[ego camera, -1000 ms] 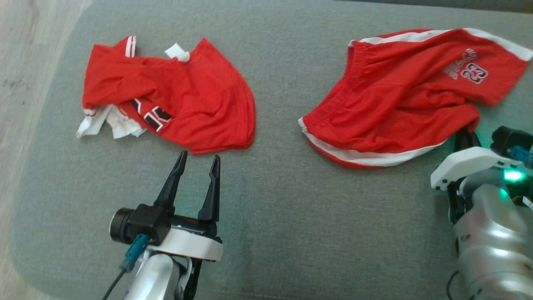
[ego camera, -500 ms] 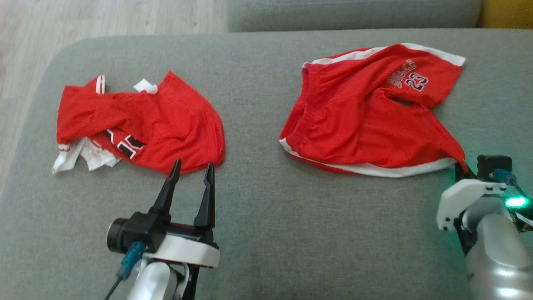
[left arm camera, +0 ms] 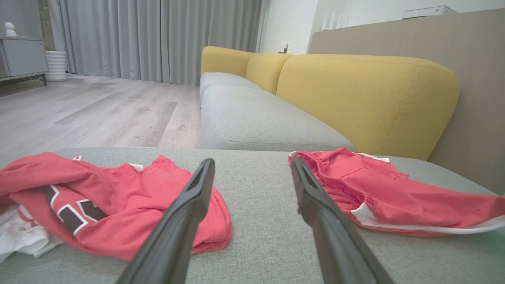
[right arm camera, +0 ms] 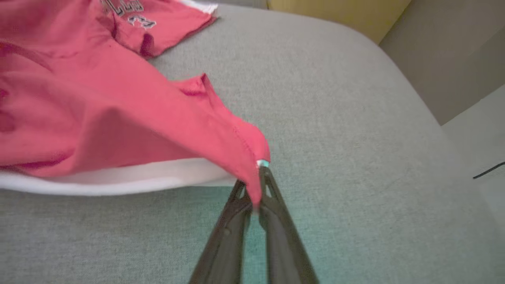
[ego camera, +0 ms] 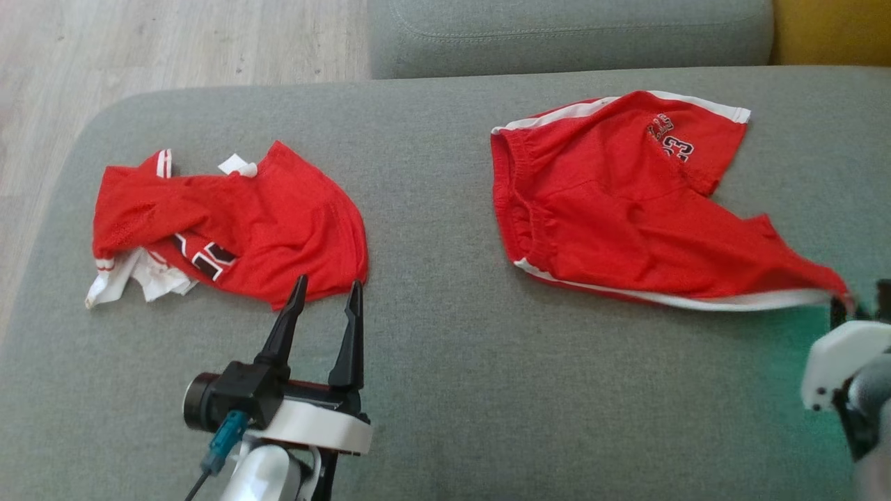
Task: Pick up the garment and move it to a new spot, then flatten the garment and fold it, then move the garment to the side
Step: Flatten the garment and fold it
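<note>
The garment, a pair of red shorts (ego camera: 612, 209) with white trim and a "23" print, lies on the right of the grey sofa seat (ego camera: 452, 390). Its near right corner is drawn out to a point. That corner sits pinched between the fingers of my right gripper (ego camera: 844, 306), which is shut on it just above the seat. The right wrist view shows the same pinch, right gripper (right arm camera: 257, 179), with the shorts (right arm camera: 98, 110) trailing off to the left. My left gripper (ego camera: 327, 285) hovers open, holding nothing, at the near hem of a crumpled red jersey (ego camera: 237, 223).
In the left wrist view, the open left gripper (left arm camera: 250, 163) has the jersey (left arm camera: 110, 205) on its left and the shorts (left arm camera: 375, 193) on its right. Yellow back cushions (left arm camera: 367, 90) stand behind. Wood floor (ego camera: 174, 42) lies beyond the seat's far left. The seat's rounded edge (right arm camera: 414, 98) drops off near the right gripper.
The head camera has tilted up, bringing floor and a far cushion into view. My right gripper has pulled the shorts' corner out to the right, stretching the fabric flatter. The left gripper has stayed put.
</note>
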Motion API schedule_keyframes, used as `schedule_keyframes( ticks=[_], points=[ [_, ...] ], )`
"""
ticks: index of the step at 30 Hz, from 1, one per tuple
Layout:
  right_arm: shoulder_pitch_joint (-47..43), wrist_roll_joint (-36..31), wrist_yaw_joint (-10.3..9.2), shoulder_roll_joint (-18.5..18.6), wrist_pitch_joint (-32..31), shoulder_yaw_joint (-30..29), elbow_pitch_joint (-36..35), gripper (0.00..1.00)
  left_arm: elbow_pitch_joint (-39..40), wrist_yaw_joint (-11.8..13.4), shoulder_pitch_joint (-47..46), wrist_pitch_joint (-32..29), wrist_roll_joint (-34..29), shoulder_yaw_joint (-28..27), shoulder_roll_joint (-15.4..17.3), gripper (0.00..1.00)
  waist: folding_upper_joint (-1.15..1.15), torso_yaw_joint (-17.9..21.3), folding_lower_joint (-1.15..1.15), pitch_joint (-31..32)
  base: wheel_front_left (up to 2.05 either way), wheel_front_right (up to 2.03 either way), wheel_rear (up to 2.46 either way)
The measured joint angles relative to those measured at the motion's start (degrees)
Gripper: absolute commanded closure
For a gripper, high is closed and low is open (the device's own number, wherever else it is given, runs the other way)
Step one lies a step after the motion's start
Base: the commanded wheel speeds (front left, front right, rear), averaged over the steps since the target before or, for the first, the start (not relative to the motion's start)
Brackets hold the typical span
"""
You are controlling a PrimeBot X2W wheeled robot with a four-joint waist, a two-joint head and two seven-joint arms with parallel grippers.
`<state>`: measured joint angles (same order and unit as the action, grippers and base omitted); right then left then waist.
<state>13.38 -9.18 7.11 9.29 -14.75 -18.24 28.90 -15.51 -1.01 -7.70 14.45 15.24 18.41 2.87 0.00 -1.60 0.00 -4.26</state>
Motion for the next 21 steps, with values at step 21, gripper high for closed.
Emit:
schedule_keyframes(
  ticks=[21],
  points=[
    [-11.4, 19.6, 0.00, -6.9, 26.7, 15.4, -18.5, 0.00, -0.3, -2.1, -0.1, 0.0, -2.2, 2.1, 0.0, 0.00, 0.00, 2.5, 0.00, 1.5, 0.00, 0.00, 0.00]
  ],
)
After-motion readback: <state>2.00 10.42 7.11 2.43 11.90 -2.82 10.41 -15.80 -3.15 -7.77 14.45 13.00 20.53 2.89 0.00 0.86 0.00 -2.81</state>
